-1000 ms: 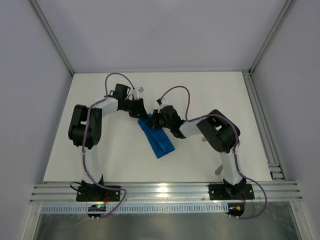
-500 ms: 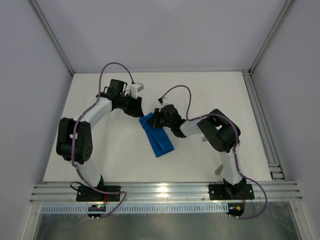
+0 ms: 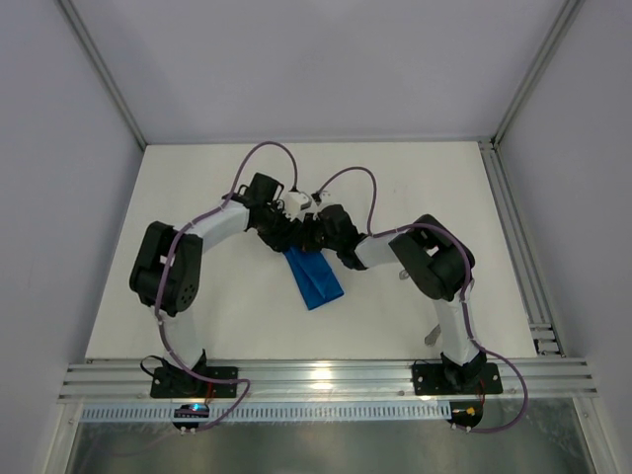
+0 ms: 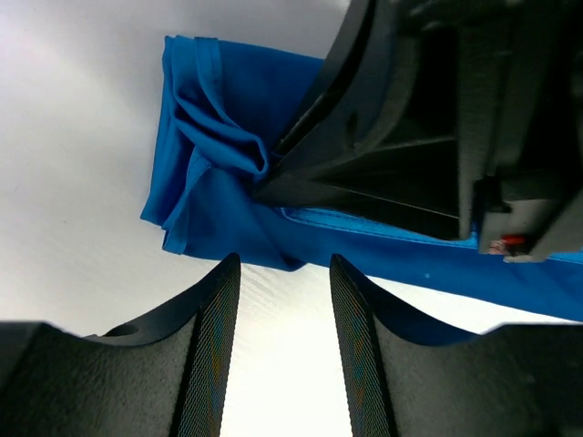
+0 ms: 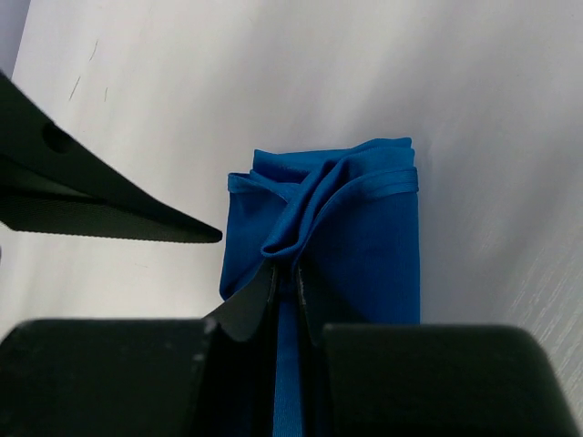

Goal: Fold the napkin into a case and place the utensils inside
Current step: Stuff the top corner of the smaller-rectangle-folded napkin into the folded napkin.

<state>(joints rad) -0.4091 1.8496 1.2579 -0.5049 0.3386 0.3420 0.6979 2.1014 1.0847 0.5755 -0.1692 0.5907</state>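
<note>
The bright blue napkin (image 3: 316, 280) lies on the table as a narrow folded strip, its far end bunched up. My right gripper (image 3: 310, 237) is shut on a raised fold at that far end (image 5: 284, 269); the cloth (image 5: 364, 246) wrinkles around the pinch. My left gripper (image 3: 286, 229) is open and empty, close beside the right one, its fingertips (image 4: 231, 266) just short of the napkin's edge (image 4: 209, 182). Two small silver pieces, probably the utensils, show partly beside the right arm (image 3: 404, 277) (image 3: 432, 337); I cannot tell which is the fork.
The right gripper's black body (image 4: 410, 127) fills the upper right of the left wrist view. A left finger (image 5: 109, 217) pokes into the right wrist view. Metal rails (image 3: 533, 257) line the table's right side and near edge.
The left arm shifted a little near the napkin's far end beside the right gripper. The right gripper stayed pinched on the cloth.
</note>
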